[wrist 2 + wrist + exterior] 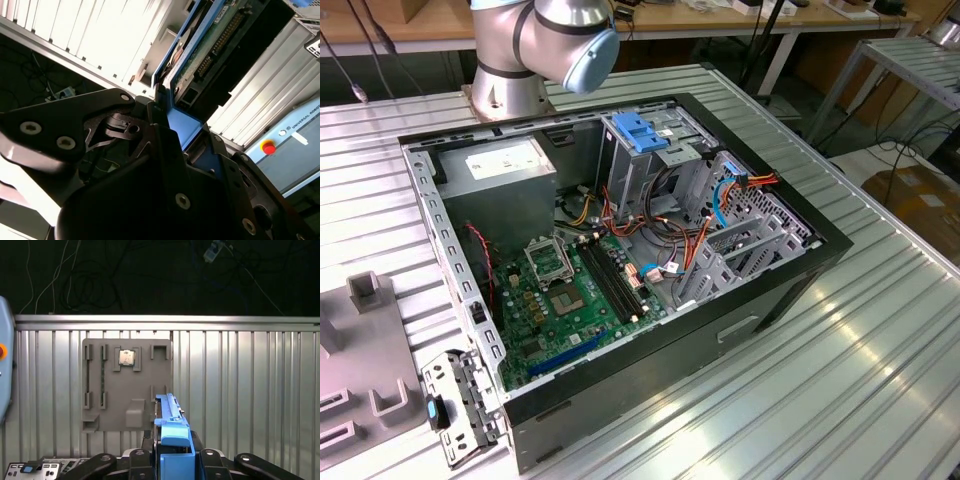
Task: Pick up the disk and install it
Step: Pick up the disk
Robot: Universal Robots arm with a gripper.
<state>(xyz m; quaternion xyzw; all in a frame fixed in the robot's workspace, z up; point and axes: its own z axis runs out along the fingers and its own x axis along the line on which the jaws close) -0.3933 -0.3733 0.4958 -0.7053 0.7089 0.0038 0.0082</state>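
In exterior view: open PC case on ribbed metal table, arm base just behind it; inside case, grey PSU box w/ white sticker, blue bracket atop drive cage, green mobo on case floor; grey fixture plate on table at the exterior view's left, apart from case. In second wrist view: gripper closed on disk, black fingers pinching its blue carrier rail from both sides, tight against the plastic; disk reaching out well past fingertips, green PCB side w/ connector pins toward camera, held in the air apart from table; beyond fingertips, ribbed table slats & pale blue pendant w/ red button. In first wrist view: gripper w/ disk seen edge-on, thin blue rail rising straight out from btwn the two fingers, approx centred; beyond fingertips, grey fixture plate flat on ribbed table, small square chip seated in one of its pockets, plate well apart from disk; pendant edge w/ orange button off to one side of the fingers
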